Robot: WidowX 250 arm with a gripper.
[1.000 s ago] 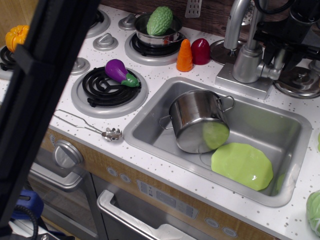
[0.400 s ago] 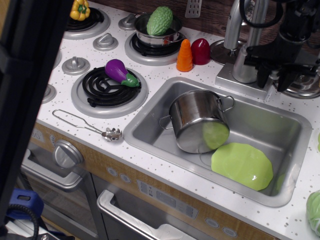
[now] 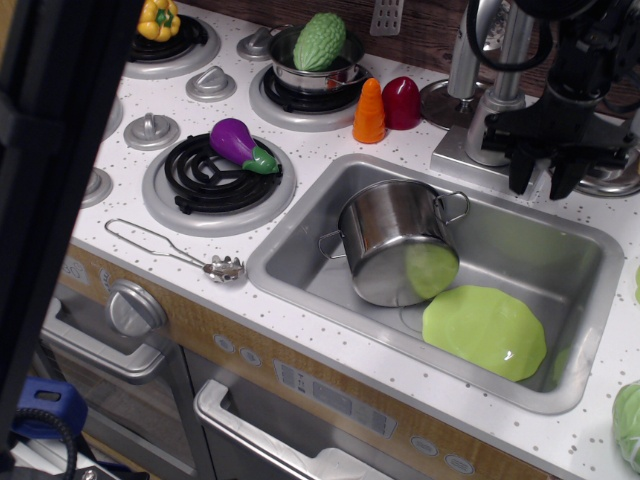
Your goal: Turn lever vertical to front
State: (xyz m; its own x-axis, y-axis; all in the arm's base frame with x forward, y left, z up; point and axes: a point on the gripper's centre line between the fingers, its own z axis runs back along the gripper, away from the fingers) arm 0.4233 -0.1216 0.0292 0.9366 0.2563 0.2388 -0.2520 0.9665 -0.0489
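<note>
The faucet's thick silver body (image 3: 487, 128) stands on its base plate behind the sink, and its tall spout (image 3: 467, 50) rises to the left. My black gripper (image 3: 538, 184) hangs just right of the body, over the sink's back rim. Its two fingers (image 3: 519, 178) point down with a clear gap between them. The short lever does not show; the gripper covers the place on the body's right side where it sticks out. I cannot tell whether the fingers touch it.
The steel sink (image 3: 300, 240) holds a tipped pot (image 3: 392, 240) and a green plate (image 3: 485, 330). An orange carrot (image 3: 369, 112) and a red piece (image 3: 402, 102) stand left of the faucet. An eggplant (image 3: 240, 143) lies on a burner. A dark post (image 3: 50, 160) blocks the left edge.
The gripper has come down and forward from above the faucet's right side to the sink's back rim. The lever, visible one second ago, is now hidden behind it.
</note>
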